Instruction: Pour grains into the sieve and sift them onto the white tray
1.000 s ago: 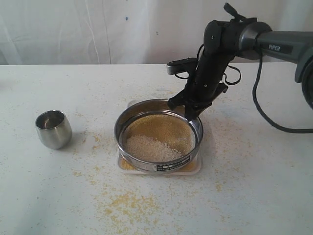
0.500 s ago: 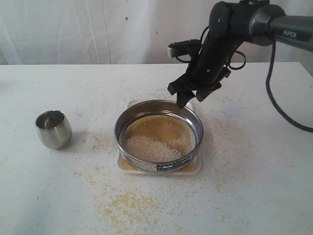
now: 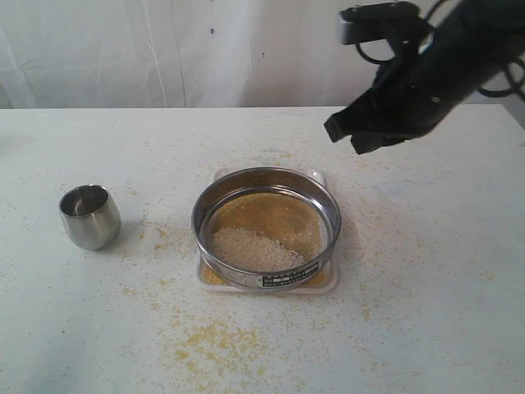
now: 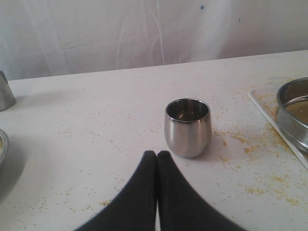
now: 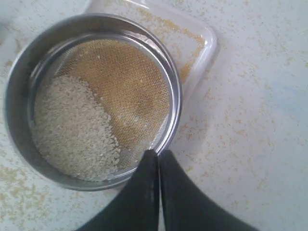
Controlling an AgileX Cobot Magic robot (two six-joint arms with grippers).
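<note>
The sieve [image 3: 267, 182], a round steel ring with a mesh bottom, rests on the white tray [image 3: 326, 283] in the middle of the table. Pale coarse grains [image 3: 254, 249] lie heaped on the near side of the mesh, and fine yellow meal shows through it below. My right gripper [image 3: 344, 138] hangs shut and empty in the air, above and to the right of the sieve. From the right wrist the sieve [image 5: 176, 91], grains [image 5: 72, 130] and tray [image 5: 199, 41] lie below the shut gripper [image 5: 158, 153]. My left gripper [image 4: 157, 155] is shut and empty in the air, well short of the steel cup.
A small steel cup [image 3: 89, 215] stands at the left, also seen in the left wrist view [image 4: 187, 127]. Yellow meal is scattered on the table in front of the tray [image 3: 205, 341]. Another steel object [image 4: 5, 91] shows at the edge of the left wrist view.
My right gripper has left the sieve's far right rim and risen up and to the right, ending shut. The sieve, tray and cup have not moved.
</note>
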